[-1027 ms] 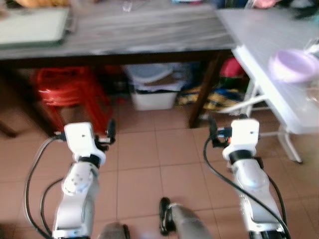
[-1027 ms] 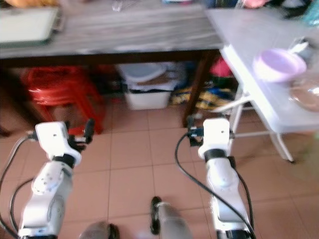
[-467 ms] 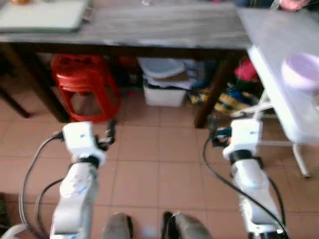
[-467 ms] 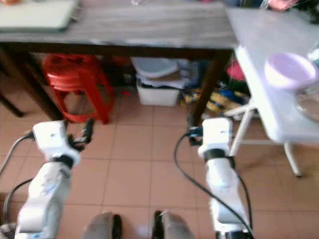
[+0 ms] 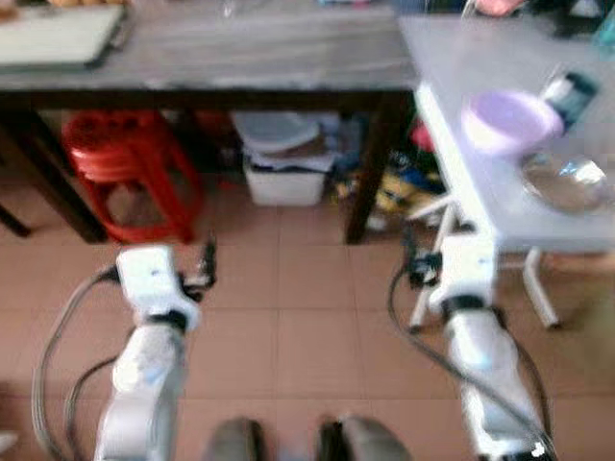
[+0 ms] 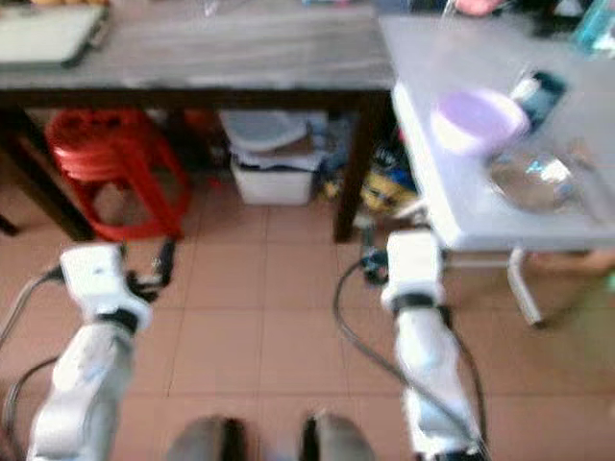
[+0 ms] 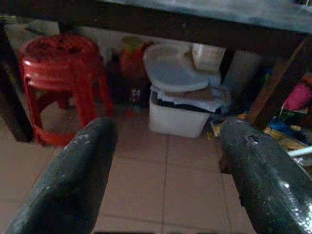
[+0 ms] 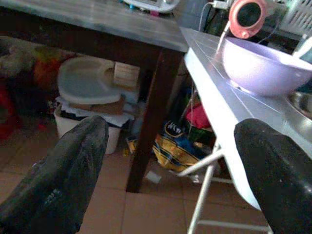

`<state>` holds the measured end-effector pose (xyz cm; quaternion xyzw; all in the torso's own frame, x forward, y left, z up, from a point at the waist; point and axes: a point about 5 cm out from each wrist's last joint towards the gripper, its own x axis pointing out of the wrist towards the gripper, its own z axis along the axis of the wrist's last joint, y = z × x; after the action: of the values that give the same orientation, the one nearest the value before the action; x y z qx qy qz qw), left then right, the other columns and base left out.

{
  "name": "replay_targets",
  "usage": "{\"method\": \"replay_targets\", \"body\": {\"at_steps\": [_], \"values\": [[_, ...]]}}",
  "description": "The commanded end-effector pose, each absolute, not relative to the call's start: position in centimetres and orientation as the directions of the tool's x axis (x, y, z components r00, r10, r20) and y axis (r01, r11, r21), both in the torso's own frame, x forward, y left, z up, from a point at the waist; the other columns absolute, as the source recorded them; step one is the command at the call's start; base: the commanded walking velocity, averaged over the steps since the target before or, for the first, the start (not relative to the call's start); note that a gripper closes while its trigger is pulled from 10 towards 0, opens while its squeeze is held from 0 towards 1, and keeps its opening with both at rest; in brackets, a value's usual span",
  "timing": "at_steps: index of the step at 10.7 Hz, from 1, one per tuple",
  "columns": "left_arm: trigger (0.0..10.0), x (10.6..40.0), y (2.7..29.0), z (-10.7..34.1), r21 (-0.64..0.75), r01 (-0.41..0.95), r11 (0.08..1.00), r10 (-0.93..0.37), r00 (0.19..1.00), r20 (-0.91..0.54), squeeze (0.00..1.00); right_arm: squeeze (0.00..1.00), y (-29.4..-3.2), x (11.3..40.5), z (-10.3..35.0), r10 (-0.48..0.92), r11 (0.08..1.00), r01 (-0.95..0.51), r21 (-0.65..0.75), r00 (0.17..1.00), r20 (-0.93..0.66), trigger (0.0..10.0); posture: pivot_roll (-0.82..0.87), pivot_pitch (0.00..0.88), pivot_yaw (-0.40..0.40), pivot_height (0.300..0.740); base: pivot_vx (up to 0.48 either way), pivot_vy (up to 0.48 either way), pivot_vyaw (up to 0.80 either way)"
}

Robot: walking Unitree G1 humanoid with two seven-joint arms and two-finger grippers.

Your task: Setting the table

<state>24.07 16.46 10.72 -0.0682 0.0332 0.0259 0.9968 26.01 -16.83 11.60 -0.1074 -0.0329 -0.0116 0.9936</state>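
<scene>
I'm looking down over a tiled floor (image 5: 298, 317) with both arms held out ahead of me. The left gripper (image 7: 165, 161) is hanging released, its fingers spread wide, empty, pointing toward the white bin under the dark wooden table (image 5: 240, 58). The right gripper (image 8: 168, 175) is likewise spread wide and empty, aimed at the near corner of the white folding table (image 5: 480, 182). On that white table a lilac bowl (image 5: 509, 120) is sitting, with a shiny metal dish (image 5: 565, 182) just beside it, nearer to me. A white bin (image 5: 283, 168) is sitting under the wooden table. A pale tray (image 5: 58, 36) is lying on the wooden table's left end. The head views are blurred.
</scene>
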Motion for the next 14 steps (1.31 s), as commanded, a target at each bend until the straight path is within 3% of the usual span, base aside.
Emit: {"method": "replay_targets", "body": {"at_steps": [1,8,10,12,14], "values": [[10.0,23.8,16.0,10.6,-0.131,-0.033,0.991,0.022,0.996,-0.082,0.00,0.00,-17.2,25.9,11.5,-0.037,0.976,0.050,-0.214,0.997,0.064,10.0,0.00,0.151,0.004,0.740,0.000,-0.289,0.00],[10.0,24.8,15.7,11.1,-0.123,-0.032,0.992,0.026,0.998,-0.055,0.00,0.00,-17.4,26.8,11.8,-0.088,0.973,0.099,-0.210,0.994,0.062,10.0,-0.01,0.162,-0.018,0.740,0.000,-0.376,0.00],[10.0,25.2,16.2,12.0,-0.119,-0.054,0.991,0.054,0.999,0.001,0.00,0.00,-17.2,26.8,12.2,-0.066,0.991,0.072,-0.112,0.996,0.055,10.0,-0.01,0.177,-0.022,0.740,0.000,0.000,0.00],[10.0,25.2,15.6,12.3,-0.132,0.001,0.991,0.002,1.000,0.024,0.00,0.00,-17.1,26.9,12.4,-0.057,0.979,0.069,-0.190,0.996,0.067,10.0,-0.02,0.190,-0.019,0.740,0.000,0.000,0.00],[10.0,25.1,15.1,12.5,-0.140,0.026,0.990,-0.022,0.999,0.036,0.00,0.00,-17.1,26.5,12.7,-0.020,0.985,0.034,-0.172,0.997,0.081,10.0,-0.02,0.196,-0.019,0.740,0.405,0.000,0.00]]}}
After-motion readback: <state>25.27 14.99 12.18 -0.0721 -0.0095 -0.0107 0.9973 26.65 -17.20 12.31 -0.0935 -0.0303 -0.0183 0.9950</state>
